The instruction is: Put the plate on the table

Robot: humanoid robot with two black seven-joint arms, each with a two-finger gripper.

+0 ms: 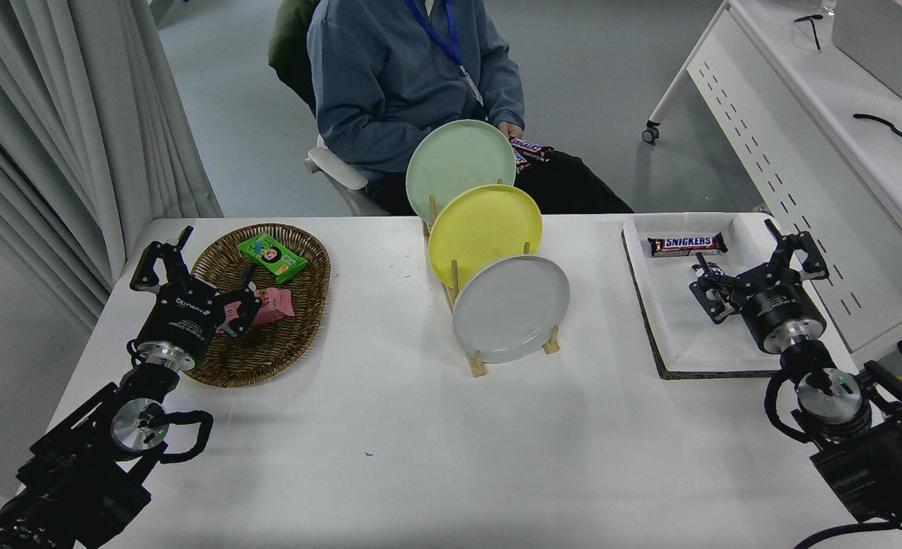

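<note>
The light-grey plate [510, 307] stands on edge in the front slot of a wooden rack [475, 363] at the middle of the white table [420, 442]. Behind it in the rack stand a yellow plate [486, 233] and a pale green plate [460, 169]. My right gripper [755, 261] is open and empty over the white tray, well to the right of the grey plate. My left gripper [200, 268] is parked open at the lower left, over the wicker basket.
A wicker basket [298, 335] with a green packet [271, 255] and a pink packet [274, 305] sits at the left. A white tray [675, 328] at the right holds a Snickers bar [687, 244]. A seated person [412, 84] holds a bar at the far side. A white perforated desk [794, 152] stands at the right.
</note>
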